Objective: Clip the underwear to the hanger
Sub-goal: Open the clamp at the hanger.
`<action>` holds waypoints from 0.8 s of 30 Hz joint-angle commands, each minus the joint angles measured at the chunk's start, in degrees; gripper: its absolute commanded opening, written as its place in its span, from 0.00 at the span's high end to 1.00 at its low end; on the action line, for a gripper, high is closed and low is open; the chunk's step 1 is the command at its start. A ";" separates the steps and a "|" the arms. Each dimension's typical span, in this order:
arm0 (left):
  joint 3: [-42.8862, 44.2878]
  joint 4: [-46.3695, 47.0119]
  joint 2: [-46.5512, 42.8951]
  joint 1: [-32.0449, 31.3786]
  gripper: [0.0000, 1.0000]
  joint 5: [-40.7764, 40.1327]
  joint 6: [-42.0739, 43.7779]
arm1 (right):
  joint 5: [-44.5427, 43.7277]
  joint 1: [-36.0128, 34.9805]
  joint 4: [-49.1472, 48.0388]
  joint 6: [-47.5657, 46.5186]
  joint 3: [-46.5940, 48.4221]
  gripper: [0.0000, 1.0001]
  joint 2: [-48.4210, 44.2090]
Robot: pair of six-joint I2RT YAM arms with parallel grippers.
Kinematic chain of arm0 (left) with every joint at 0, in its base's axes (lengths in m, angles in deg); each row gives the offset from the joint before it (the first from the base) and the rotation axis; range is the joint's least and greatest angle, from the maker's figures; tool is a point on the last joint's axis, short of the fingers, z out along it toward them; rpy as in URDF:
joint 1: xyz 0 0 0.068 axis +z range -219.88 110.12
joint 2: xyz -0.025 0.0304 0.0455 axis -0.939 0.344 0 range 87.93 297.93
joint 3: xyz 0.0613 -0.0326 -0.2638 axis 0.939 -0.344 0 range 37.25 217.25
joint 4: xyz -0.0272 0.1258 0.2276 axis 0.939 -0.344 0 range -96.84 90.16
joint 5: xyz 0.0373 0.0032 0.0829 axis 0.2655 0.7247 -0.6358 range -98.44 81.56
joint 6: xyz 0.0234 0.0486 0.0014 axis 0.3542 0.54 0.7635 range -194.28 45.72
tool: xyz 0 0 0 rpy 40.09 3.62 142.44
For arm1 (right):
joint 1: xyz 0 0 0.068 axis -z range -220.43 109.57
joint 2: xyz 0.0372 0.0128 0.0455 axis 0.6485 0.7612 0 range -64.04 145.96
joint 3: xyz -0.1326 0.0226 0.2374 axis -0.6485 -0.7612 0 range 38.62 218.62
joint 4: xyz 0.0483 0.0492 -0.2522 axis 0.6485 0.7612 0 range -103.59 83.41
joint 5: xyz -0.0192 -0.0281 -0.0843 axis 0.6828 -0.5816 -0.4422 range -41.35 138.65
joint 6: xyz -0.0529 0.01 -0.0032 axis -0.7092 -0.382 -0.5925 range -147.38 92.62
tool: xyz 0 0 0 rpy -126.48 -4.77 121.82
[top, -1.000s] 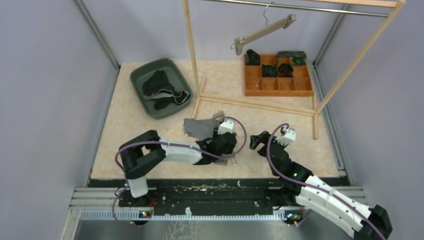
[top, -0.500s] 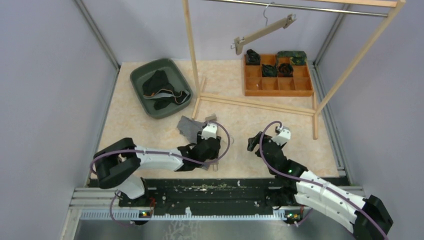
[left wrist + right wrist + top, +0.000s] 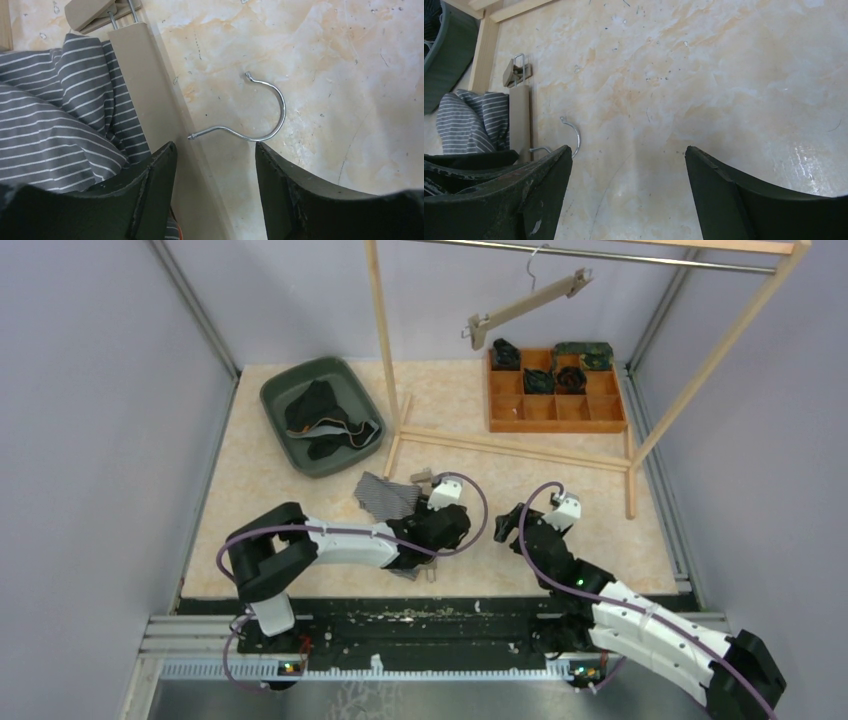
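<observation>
**Nothing clipped yet, as far as you can see**

Your left tool [image 3: 214,150] hangs open over the hanger [image 3: 145,85], which lies flat on the desk [image 3: 350,75]. Its jaws stand either side of the bar's edge and the root of the wire hook [image 3: 272,120], gripping nothing. The striped underwear [image 3: 50,115] lies bunched against the bar. The one clip [image 3: 92,10] in view holds no cloth. Your right tool [image 3: 628,150] hovers open beside the hanger, also empty. I judge the clipping is all still to do, though the hanger's other end is hidden
</observation>
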State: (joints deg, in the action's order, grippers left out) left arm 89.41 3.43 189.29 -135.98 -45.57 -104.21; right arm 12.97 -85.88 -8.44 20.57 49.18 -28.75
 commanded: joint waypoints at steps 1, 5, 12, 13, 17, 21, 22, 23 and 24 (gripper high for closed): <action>1.60 -6.50 0.72 0.15 0.35 -0.83 -4.14 | -0.04 0.75 -2.98 -0.75 1.65 0.17 -0.21; 1.08 -8.13 0.35 0.15 0.35 -1.68 -6.03 | 0.19 0.78 -3.24 -0.81 1.65 0.17 0.08; 0.45 -10.22 -0.49 0.12 0.35 -2.82 -7.97 | 0.76 0.74 -4.35 -0.83 1.65 0.17 1.38; 0.37 -10.44 -0.63 0.17 0.35 -3.00 -8.31 | 0.72 0.78 -4.45 -0.86 1.65 0.17 1.63; 0.13 -10.58 -0.24 0.18 0.35 -3.50 -8.52 | 1.09 0.80 -5.03 -0.83 1.56 0.17 2.16; 0.29 -11.15 1.30 0.21 0.35 -3.91 -9.53 | 1.06 0.80 -4.91 -0.75 1.43 0.17 2.09; 0.35 -11.02 1.67 0.19 0.35 -3.68 -9.57 | 1.01 0.78 -4.92 -0.67 1.36 0.17 2.00; 0.44 -10.94 2.25 0.19 0.35 -3.40 -9.79 | 1.05 0.80 -4.89 -0.66 1.34 0.17 1.92; 0.40 -10.74 2.72 0.27 0.35 -3.27 -9.87 | 1.05 0.82 -4.81 -0.66 1.26 0.17 1.77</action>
State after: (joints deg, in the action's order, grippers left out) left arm 90.15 -5.60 190.10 -135.94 -49.37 -112.74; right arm 14.06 -85.88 -10.98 20.35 49.18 -26.74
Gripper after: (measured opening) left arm 0.649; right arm 0.832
